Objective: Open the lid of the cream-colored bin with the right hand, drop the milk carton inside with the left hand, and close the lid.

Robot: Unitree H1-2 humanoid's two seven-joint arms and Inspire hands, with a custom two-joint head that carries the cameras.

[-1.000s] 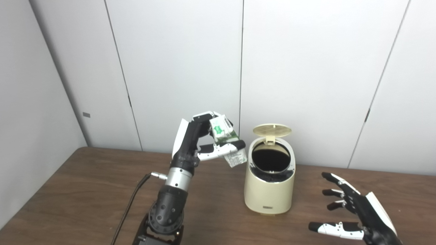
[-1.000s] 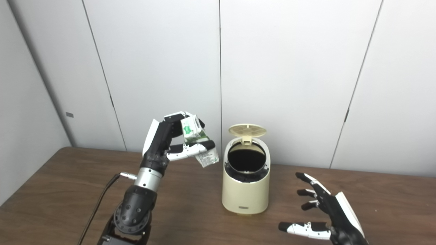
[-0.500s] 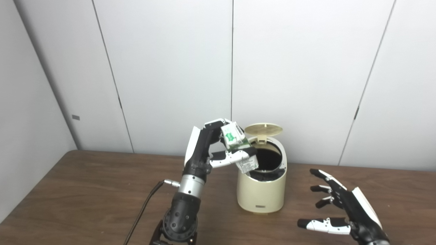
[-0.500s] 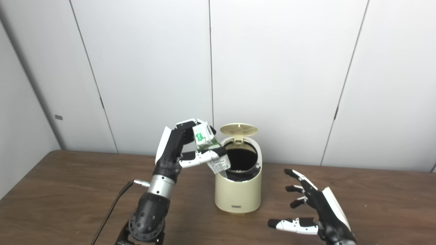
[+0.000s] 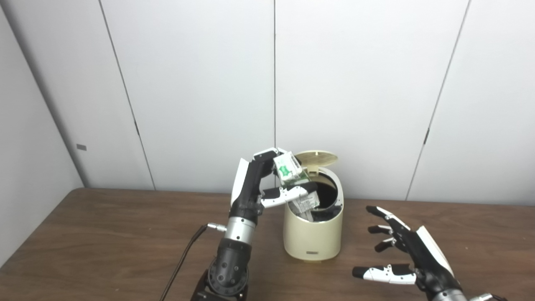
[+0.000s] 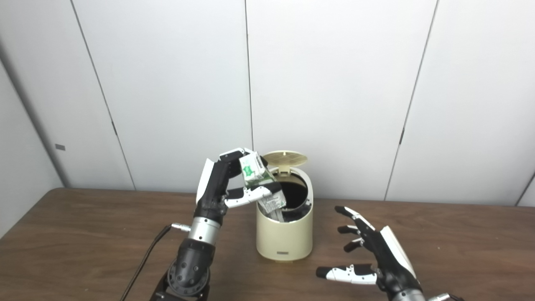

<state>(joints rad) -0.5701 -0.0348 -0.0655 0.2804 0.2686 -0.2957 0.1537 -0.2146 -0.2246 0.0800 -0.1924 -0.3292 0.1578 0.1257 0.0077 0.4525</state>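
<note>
Milk carton poised over the open bin, drop step in hand.

On the bench (image 5: 104, 234) the cream-colored bin (image 5: 313, 234) stands with its lid (image 5: 316, 157) raised at the far side; the left hand (image 5: 261, 184) has its fingers clamped on the milk carton (image 5: 294, 184), tilted with its lower end over the bin's left rim, so releasing comes next. The right hand (image 5: 411, 259) waits near right, fingers spread, holding nothing.

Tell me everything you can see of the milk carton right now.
The milk carton is a small white box with green print, seemingly paperboard, somewhat crumpled. It is tilted, its lower end dipping into the mouth of the cream-colored bin, whose lid stands open. The left hand grips it between fingers and thumb.
</note>
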